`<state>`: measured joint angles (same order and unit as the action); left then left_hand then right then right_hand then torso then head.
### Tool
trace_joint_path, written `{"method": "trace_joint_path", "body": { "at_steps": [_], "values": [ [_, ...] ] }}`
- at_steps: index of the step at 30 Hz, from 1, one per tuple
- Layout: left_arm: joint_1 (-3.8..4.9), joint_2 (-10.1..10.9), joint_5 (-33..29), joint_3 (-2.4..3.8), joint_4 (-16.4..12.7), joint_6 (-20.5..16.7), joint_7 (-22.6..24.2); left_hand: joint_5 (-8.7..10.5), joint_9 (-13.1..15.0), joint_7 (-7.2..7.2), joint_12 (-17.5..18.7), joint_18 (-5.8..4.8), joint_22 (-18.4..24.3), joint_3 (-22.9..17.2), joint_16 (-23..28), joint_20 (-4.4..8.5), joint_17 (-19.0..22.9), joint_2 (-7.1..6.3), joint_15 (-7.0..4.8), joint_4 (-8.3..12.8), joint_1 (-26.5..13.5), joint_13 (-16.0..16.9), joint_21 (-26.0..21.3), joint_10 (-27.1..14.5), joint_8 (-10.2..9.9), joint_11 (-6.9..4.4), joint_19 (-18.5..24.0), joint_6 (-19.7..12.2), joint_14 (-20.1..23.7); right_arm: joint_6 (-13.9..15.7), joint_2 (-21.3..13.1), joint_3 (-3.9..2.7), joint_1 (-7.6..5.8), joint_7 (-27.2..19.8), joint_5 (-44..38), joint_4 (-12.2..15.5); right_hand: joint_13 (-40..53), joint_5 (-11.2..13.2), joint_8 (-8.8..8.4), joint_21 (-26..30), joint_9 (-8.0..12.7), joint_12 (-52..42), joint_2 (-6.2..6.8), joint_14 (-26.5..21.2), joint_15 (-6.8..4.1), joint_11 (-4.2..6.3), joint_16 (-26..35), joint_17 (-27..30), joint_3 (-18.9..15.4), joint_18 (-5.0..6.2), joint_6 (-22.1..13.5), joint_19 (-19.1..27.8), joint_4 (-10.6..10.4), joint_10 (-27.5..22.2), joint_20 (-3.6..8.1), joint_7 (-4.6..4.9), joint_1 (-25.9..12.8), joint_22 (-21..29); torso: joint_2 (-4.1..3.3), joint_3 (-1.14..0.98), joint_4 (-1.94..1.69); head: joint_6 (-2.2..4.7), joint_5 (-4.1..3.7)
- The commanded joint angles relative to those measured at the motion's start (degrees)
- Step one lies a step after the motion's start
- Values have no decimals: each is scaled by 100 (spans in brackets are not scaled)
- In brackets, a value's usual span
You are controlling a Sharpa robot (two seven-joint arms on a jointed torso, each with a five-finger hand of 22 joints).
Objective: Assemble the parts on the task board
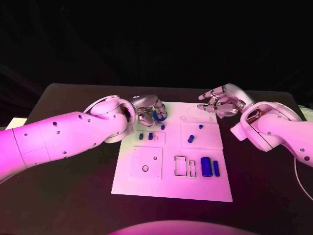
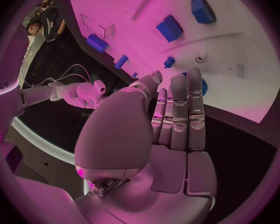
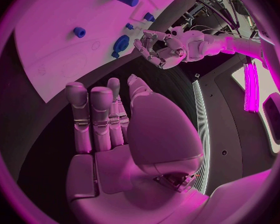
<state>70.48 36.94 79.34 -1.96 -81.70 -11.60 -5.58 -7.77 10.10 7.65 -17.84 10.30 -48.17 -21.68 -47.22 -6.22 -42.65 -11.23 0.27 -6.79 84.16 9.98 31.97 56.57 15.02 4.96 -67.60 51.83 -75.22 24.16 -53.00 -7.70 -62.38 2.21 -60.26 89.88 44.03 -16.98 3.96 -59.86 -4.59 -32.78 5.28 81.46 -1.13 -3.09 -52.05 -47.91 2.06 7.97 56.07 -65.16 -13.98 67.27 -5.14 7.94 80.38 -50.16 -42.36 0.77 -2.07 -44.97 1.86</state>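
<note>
On the black counter lies the flat white rectangular task board, carrying small blue plastic parts: two short pegs near its left side, two more near the middle, and two longer bars standing beside outlined slots at the lower right. Over the board's far left corner hangs the silver left hand, fingers straight, close together and holding nothing, just above a round blue part. Beyond the board's far right corner is the silver right hand, its fingers extended side by side, empty, over bare counter near the board's edge.
</note>
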Motion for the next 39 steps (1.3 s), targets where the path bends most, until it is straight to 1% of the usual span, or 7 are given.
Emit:
{"method": "trace_joint_path", "body": {
  "at_steps": [1, 3, 6, 9, 23, 34, 39],
  "values": [
    [-16, -90, 844, 0, 54, -15, 93, 8, -82, -13, 85, -48, -340, -16, -1166, 44, -1049, 28, -50, -29, -89, -157, 506, 128, -83, -17, -456, 166, -559, -66, 14, 0, 6, -47, -14, 5, -5, -20, 13, 28, -1, 18, -35, 39, -3, 0, 20, -2, 5, 60, 9, 36, -25, 16, -7, 29, 16, 8, 2, 1, -1, 2, -4],
    [-21, -136, 917, -1, 88, 89, 5, 7, -127, -14, 130, -172, -879, -45, -1770, 62, -1625, 25, -52, -32, -113, -248, 1252, 225, -129, -27, -810, 286, -785, -69, 17, 0, 6, -49, -14, 5, -5, -20, 13, 28, -1, 18, -35, 39, -3, 0, 20, -2, 5, 60, 9, 36, -25, 16, -7, 29, 16, 8, 0, 0, -1, 1, -2],
    [-26, -198, 1006, -1, 142, 261, -111, 7, -195, -21, 212, -286, -1411, -80, -2314, 79, -2137, 8, -64, -35, -152, -376, 1962, 348, -213, -37, -1103, 429, -950, -75, 24, 0, 7, -51, -14, 2, -11, -25, 13, 30, -1, 20, -43, 44, -4, 1, 21, -8, 12, 59, 9, 30, -25, 17, -6, 29, 23, 8, -3, 0, 4, -4, -9],
    [-28, -248, 1049, -1, 191, 408, -181, 13, -238, -25, 265, -348, -1703, -79, -2549, 88, -2359, -12, -66, -42, -192, -449, 2343, 419, -272, -46, -1233, 496, -1014, -80, 28, 0, 7, -52, -13, -7, -11, -25, 13, 30, -1, 20, -43, 44, -4, 1, 21, -8, 12, 59, 9, 30, -25, 17, -6, 29, 23, 8, -4, 1, 3, 0, -21],
    [-43, -407, 1020, 5, 345, 744, -290, 8, -301, -44, 332, -436, -2110, -92, -2661, 103, -2378, -2, -87, -34, -217, -540, 2869, 563, -371, -73, -1394, 594, -1056, -89, 39, 0, 7, -56, -13, -11, -11, -25, 13, 30, -1, 20, -43, 44, -4, 1, 21, -8, 12, 59, 9, 30, -25, 17, -6, 29, 23, 8, 4, -1, -6, -42, -42],
    [-50, -490, 986, 7, 409, 808, -269, -1, -333, -47, 355, -455, -2217, -149, -2693, 118, -2368, 41, -106, -3, -181, -567, 2994, 657, -426, -96, -1426, 632, -1068, -98, 43, 0, 7, -56, -13, -9, -11, -25, 13, 30, -1, 20, -43, 44, -4, 1, 21, -8, 12, 59, 9, 30, -25, 17, -6, 29, 23, 8, 4, 2, -5, -53, -60],
    [-52, -517, 989, 8, 432, 977, -340, -2, -345, -54, 342, -464, -2283, -228, -2712, 135, -2357, 87, -129, 49, -121, -568, 3066, 775, -441, -125, -1438, 713, -1069, -102, 47, 0, 7, -53, -13, -8, -17, -30, 14, 37, -2, 23, -47, 49, -4, 1, 21, -14, 17, 60, 10, 27, -23, 17, -6, 29, 30, 13, 5, -3, 0, -64, -60]
  ]
}}
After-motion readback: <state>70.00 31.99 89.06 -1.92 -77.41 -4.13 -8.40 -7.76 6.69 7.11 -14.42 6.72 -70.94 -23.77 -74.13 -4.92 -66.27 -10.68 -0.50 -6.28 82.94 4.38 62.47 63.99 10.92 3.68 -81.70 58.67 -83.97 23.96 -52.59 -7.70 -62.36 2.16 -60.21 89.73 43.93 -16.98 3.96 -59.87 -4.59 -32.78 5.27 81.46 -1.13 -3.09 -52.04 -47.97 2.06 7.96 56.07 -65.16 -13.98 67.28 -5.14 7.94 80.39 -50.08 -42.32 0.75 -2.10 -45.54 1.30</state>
